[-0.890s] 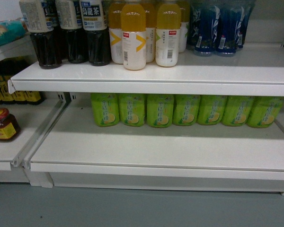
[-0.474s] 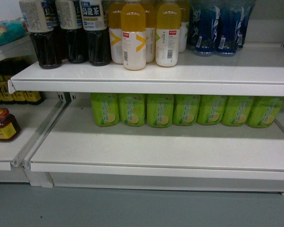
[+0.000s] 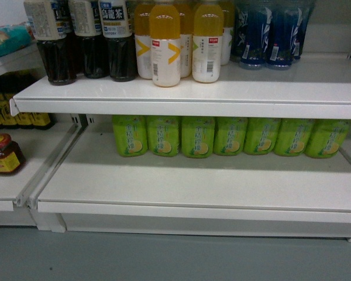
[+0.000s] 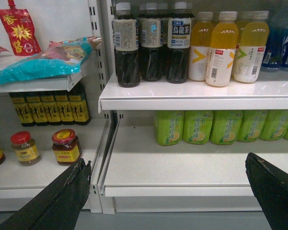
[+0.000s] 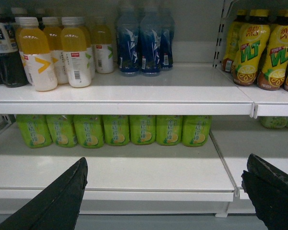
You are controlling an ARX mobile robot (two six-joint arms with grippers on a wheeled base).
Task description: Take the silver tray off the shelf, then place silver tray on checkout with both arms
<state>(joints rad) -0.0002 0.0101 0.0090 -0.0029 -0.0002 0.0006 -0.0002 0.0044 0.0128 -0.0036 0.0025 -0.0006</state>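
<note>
Shop shelving, two tiers, white metal.

Upper shelf (image 3: 222,88): dark tea bottles (image 3: 85,38) at left, yellow juice bottles (image 3: 165,44) centre, blue water bottles (image 3: 269,35) at right, all upright.

Lower shelf (image 3: 193,184): a row of green drink cartons (image 3: 222,136) against the back panel; the front stretch of the board is bare white.

Neighbouring bay, left: a red-lidded jar (image 3: 4,154) on the lower board, dark yellow-labelled bottles (image 4: 50,105) behind, a turquoise packet (image 4: 41,62) on the board above, a red pouch (image 4: 19,28) hanging over it.

Neighbouring bay, right, right wrist view: yellow lemon-drink bottles (image 5: 264,48) on the upper board.

Left pincer (image 4: 170,191): fingers spread wide, gripping nothing, facing the lower shelf.

Right pincer (image 5: 165,191): fingers likewise spread wide, empty, facing the lower shelf.

Silver tray: not visible in any view; no location can be given. Checkout: likewise out of view.

Grey floor (image 3: 164,257) below the shelving.
</note>
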